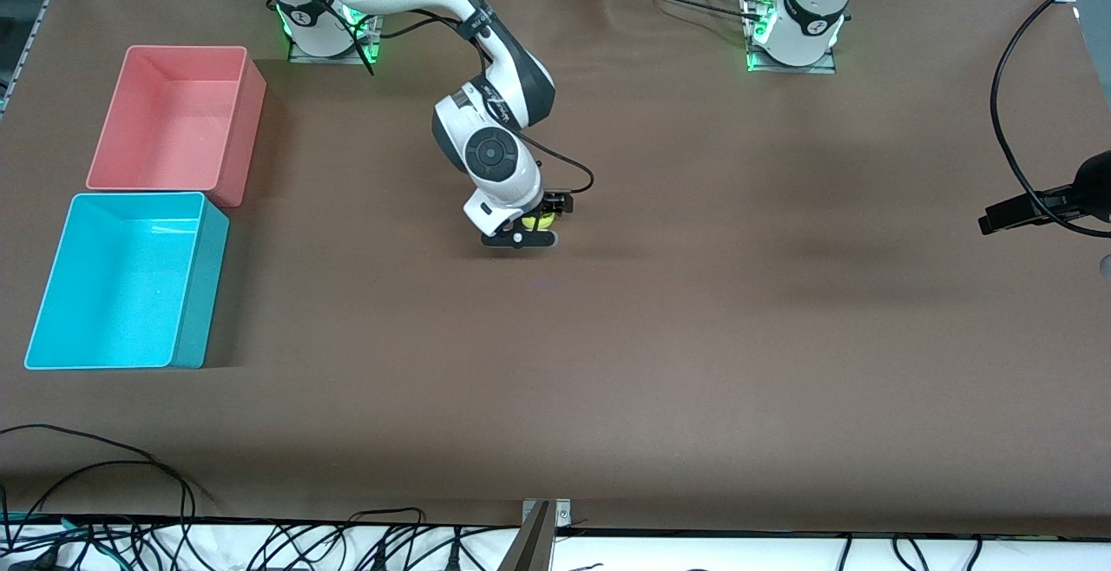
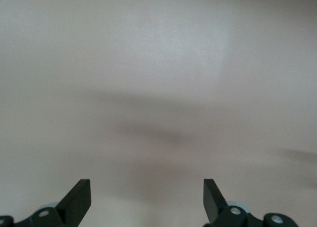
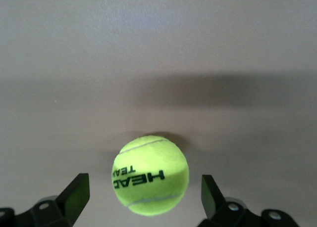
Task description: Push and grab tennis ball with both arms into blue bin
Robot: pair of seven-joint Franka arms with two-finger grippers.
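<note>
Grab step in hand. Right hand [image 3: 141, 197] wide open, low over small fuzzy yellow-green tennis ball [image 3: 150, 175], straddling, not gripping. Ball on brown table [image 1: 694, 311], mid-table, well apart from rectangular turquoise plastic bin [image 1: 193, 311]. Next: close on ball, carry to bin. Left hand [image 2: 147, 200] open, empty, waiting.

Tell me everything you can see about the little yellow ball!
The tennis ball is small, fuzzy and yellow-green, with pale curved seams and dark letters reading HEAD TEAM. It sits on the brown table near the middle, far from the blue bin. The right gripper is lowered around it, its open fingers on either side with gaps showing, so nothing but the table touches it.
</note>
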